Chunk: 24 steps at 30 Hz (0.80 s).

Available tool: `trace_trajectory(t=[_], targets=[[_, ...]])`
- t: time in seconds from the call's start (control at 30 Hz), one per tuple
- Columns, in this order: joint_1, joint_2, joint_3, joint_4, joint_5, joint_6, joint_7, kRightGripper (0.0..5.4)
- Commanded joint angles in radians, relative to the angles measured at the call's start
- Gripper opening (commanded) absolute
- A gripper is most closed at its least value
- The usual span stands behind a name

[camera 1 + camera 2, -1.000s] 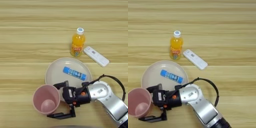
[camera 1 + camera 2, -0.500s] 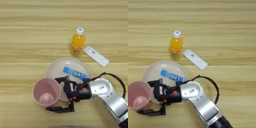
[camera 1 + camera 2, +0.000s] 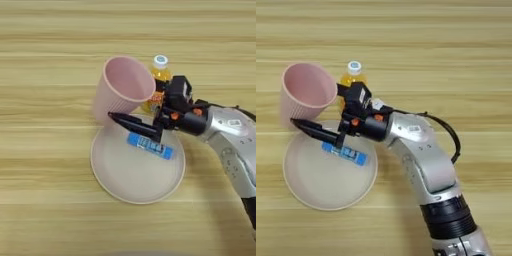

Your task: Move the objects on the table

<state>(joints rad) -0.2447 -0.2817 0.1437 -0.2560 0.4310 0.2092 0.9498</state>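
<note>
table (image 3: 45, 60) is filling both views, grain running left-right; one silver forearm (image 3: 421, 150) is coming in from the bottom right, reaching up-left; one round beige plate (image 3: 125, 185) is lying flat near centre; one pink ribbed cup (image 3: 122, 90) is sitting over the plate's far-left rim, tilted, mouth facing up toward the camera, base down-left; right gripper (image 3: 137, 117) is pinching the cup, one black finger (image 3: 135, 127) lying along its near wall, long axis left-right, the other finger hidden; one orange-juice bottle (image 3: 352, 75) is standing upright just behind the gripper, white cap up, partly hidden; one blue tube (image 3: 150, 146) is lying on the plate, long axis running upper-left to lower-right; white device is mostly hidden behind the gripper.
</note>
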Motion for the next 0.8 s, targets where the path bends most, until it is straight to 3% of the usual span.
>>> trace_trajectory(t=[0.03,0.47,0.63,0.8], targets=[[-0.063,-0.044,-0.056,-0.029,0.048,0.015,0.002,4.25],[0.011,-0.149,-0.022,0.057,-0.026,-0.032,0.158,4.25],[0.038,-0.157,0.034,0.121,-0.107,-0.100,0.190,4.25],[0.064,-0.159,0.060,0.126,-0.121,-0.114,0.214,4.25]])
